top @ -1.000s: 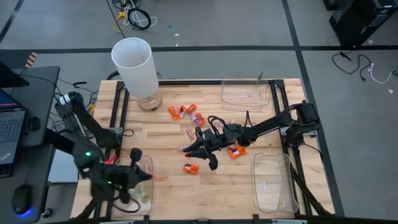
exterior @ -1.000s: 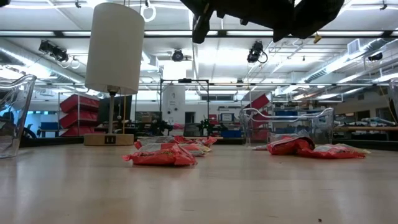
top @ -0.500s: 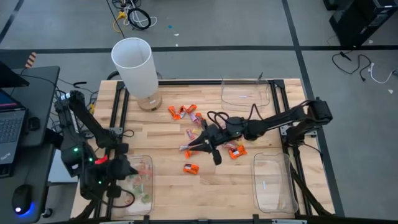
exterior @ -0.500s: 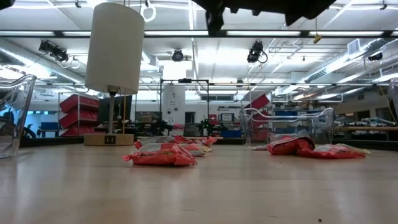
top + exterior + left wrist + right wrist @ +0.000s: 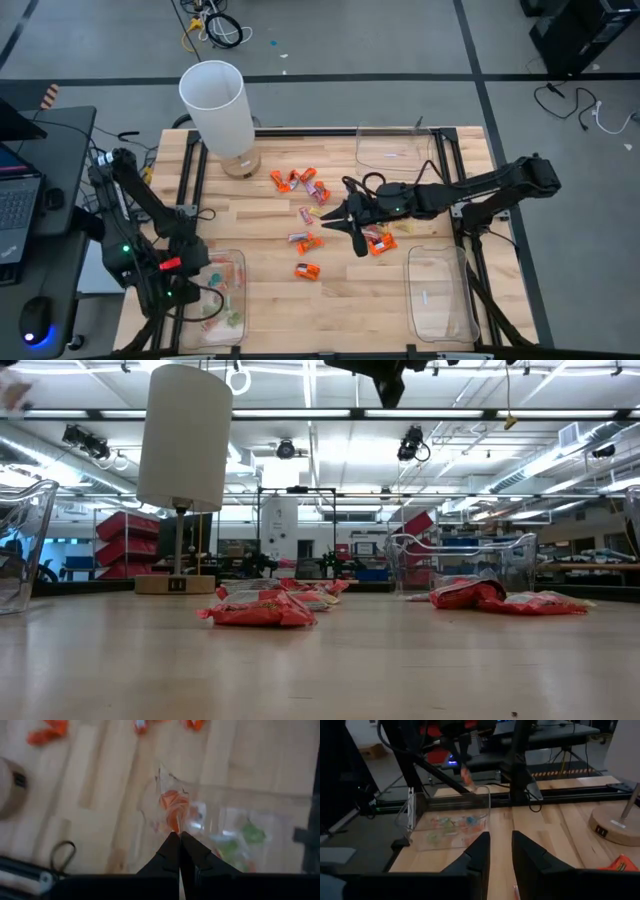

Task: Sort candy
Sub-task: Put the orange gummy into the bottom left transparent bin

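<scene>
Low view: orange candy (image 5: 258, 611) lies mid-table, its wrapper print too small to read, with a lamp (image 5: 184, 440) behind. Left gripper (image 5: 179, 840), pinched shut on a pink-and-orange sweet (image 5: 172, 809), hangs over the tray (image 5: 260, 815) of sorted sweets. Right gripper (image 5: 500, 851) hovers over the candy, fingers narrowly apart and empty.

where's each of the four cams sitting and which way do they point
High view: above the table, facing straight down; shows both arms, left gripper over the candy tray, right gripper by the loose candy.
Low view: at tabletop height, facing level across to the room; an arm's underside at top.
Left wrist view: on the left arm, looking down past shut fingers into the tray.
Right wrist view: on the right arm, facing across the table past its parted fingers.
Shared: high and low both show the lamp.
</scene>
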### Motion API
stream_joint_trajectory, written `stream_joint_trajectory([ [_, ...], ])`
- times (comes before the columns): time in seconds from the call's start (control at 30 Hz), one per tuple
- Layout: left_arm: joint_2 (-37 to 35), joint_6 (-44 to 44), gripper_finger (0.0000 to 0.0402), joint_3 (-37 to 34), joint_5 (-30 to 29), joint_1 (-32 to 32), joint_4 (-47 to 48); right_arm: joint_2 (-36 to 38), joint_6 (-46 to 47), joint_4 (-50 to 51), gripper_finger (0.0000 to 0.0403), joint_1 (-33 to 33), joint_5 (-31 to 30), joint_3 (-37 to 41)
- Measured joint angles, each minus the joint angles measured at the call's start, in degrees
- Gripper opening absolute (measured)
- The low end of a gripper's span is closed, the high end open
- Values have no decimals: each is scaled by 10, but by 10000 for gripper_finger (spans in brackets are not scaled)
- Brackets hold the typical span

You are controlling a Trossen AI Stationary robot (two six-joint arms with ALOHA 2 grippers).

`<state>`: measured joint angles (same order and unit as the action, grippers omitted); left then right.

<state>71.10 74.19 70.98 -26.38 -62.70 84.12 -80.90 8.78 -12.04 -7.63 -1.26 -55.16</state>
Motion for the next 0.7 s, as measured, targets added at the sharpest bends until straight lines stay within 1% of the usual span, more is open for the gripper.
stream_joint_trajectory([
  [0.17, 37, 9, 0, 0, 75, -1, -35, 1, 0, 11, 67, -7, -2, 0],
  [0.33, 81, 30, 0, 0, 151, -1, -41, 1, 0, 27, 67, -7, -2, 0],
  [0.4, 95, 30, 0, 0, 170, -1, -41, 1, 0, 26, 67, -7, -2, 0],
  [0.7, 137, 49, 0, 0, 210, -1, -35, 1, 2, 26, 67, -7, -2, 0],
])
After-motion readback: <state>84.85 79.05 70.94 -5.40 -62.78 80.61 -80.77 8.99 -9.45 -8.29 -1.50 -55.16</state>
